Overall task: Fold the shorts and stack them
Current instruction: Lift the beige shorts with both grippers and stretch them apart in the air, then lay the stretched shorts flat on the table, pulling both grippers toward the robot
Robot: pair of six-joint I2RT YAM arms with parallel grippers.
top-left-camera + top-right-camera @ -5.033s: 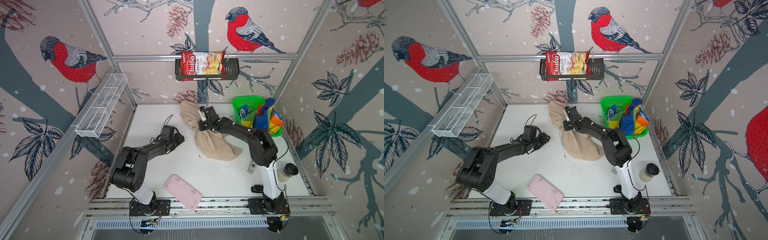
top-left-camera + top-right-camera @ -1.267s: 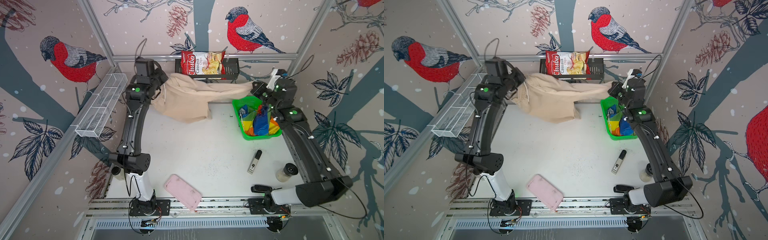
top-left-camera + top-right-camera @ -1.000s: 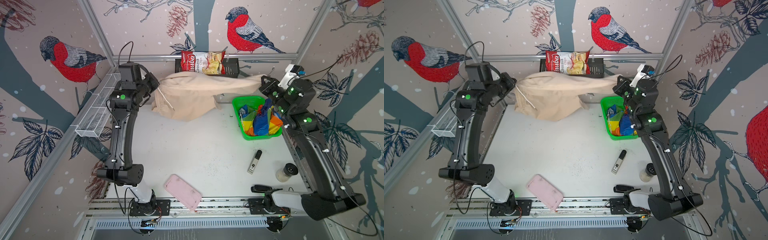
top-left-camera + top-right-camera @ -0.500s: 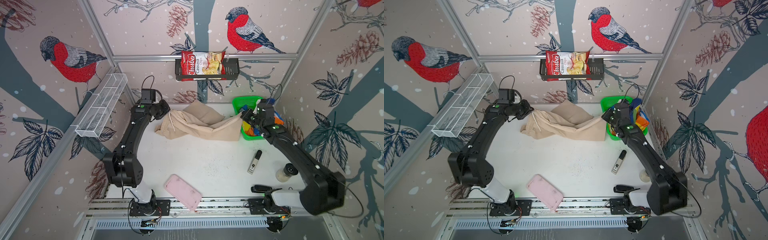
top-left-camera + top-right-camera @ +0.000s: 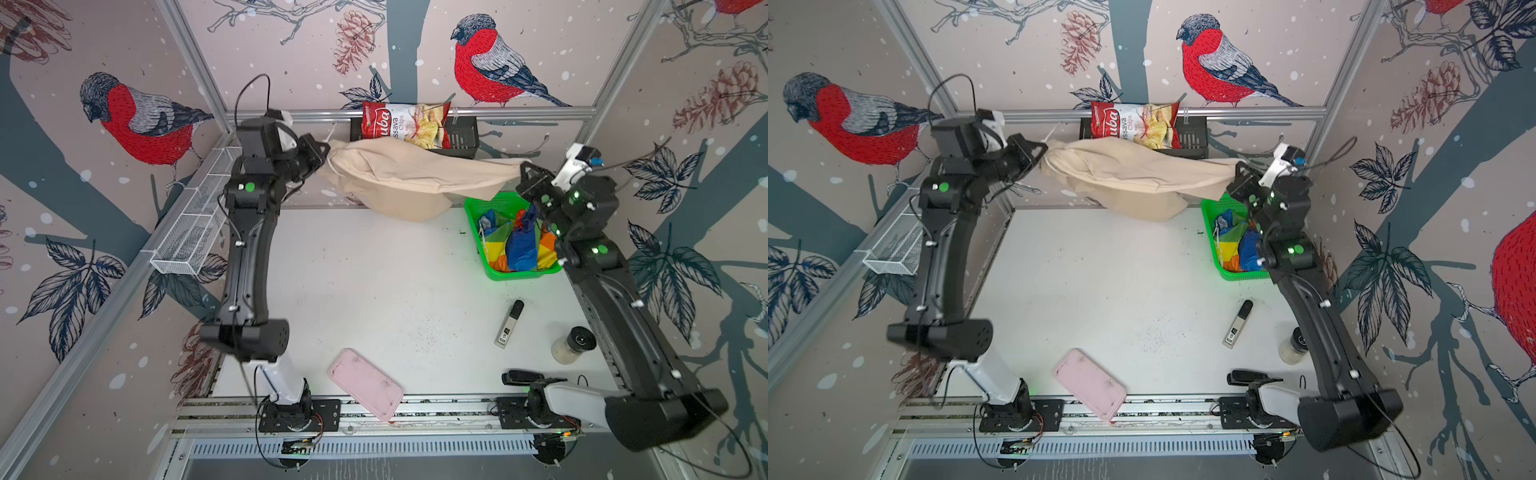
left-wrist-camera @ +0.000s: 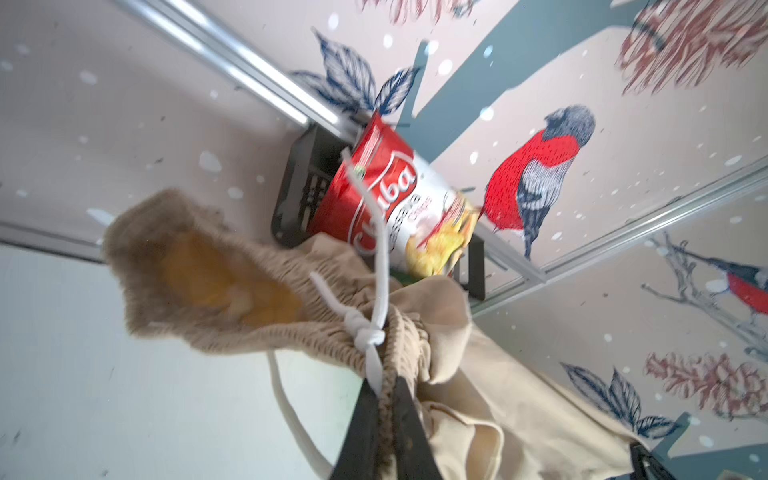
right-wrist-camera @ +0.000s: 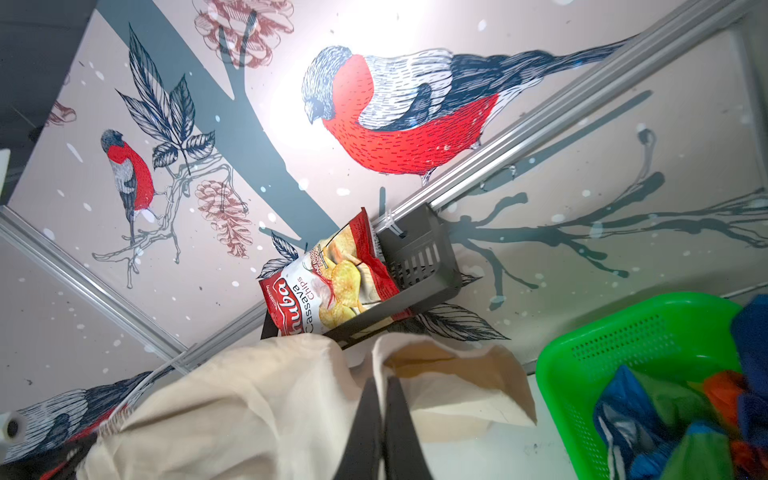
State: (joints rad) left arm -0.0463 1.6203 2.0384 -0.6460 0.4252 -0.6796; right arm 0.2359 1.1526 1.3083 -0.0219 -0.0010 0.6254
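Beige shorts (image 5: 407, 183) hang in the air in both top views, stretched between the two arms above the far edge of the desk (image 5: 374, 291). Their long axis runs left to right and the middle sags. The left jaws pinch the waistband end and the right jaws the leg end, so laying the cloth flat probably means lowering both ends together onto the bare middle of the desk. Striped shorts (image 5: 517, 241) lie crumpled in the green basket (image 5: 478, 208), just under the right end. A chips bag (image 5: 405, 124) sits close behind the cloth, and a pink case (image 5: 365, 384) and a marker (image 5: 509, 324) lie well apart near the front.

Left wrist view: the jaws are clamped on the gathered waistband (image 6: 291, 332), beside the drawstring knot (image 6: 368, 332).

Right wrist view: the jaws are closed narrow on a cloth edge (image 7: 436, 370), with the basket close by.
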